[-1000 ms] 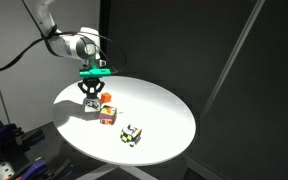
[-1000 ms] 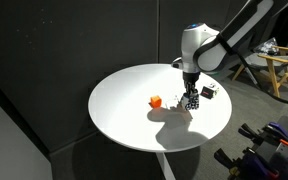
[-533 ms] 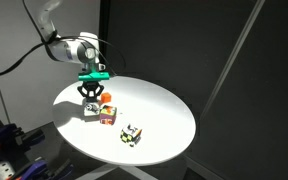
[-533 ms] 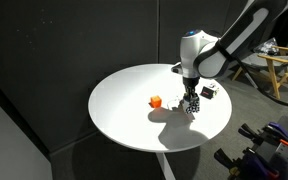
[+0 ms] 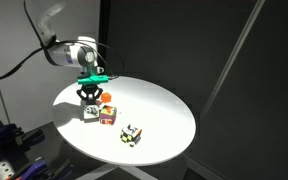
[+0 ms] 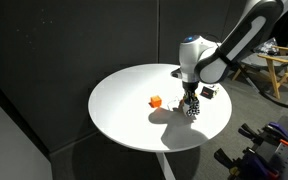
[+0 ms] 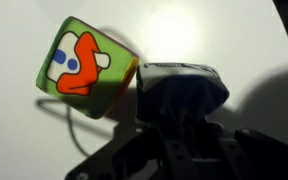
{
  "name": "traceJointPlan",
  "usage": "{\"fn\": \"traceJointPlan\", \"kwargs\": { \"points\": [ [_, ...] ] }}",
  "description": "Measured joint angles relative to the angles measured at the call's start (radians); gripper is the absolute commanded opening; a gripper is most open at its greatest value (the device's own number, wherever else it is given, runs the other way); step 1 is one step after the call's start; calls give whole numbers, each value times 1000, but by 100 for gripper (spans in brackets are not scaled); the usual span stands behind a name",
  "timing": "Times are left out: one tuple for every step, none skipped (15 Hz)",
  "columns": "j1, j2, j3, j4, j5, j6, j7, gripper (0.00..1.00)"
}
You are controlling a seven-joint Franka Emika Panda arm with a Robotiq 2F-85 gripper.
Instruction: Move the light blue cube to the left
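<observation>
My end effector [image 5: 88,97] is gripping the light blue cube [image 5: 90,112], near the bench [image 5: 164,110] edge. The magenta cube [image 5: 106,117] sits close, so a careless move could knock it.

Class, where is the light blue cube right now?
In an exterior view the light blue cube is held in the gripper, beside the magenta cube.

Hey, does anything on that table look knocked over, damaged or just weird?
Nothing stands out. The other cubes sit flat on the table, with no visible damage; the gripper is holding the light blue cube.
</observation>
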Motion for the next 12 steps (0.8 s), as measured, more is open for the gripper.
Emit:
{"fn": "traceJointPlan", "kwargs": {
  "points": [
    [0,1,0,0,-1,0,3,57],
    [0,2,-1,0,-1,0,7,66],
    [0,2,-1,0,-1,0,13,74],
    [0,2,-2,0,-1,0,21,83],
    [0,2,-3,1,-1,0,35,92],
    [0,2,-4,2,-1,0,54,98],
    [0,2,-5,5,-1,-1,80,100],
    [0,2,-7,7,-1,-1,110,100],
    [0,2,-10,10,0,-2,143,100],
    [0,2,-12,14,0,-3,174,100],
    [0,1,-15,17,2,-4,205,100],
    [1,0,-19,21,3,-6,241,100]
  ]
}}
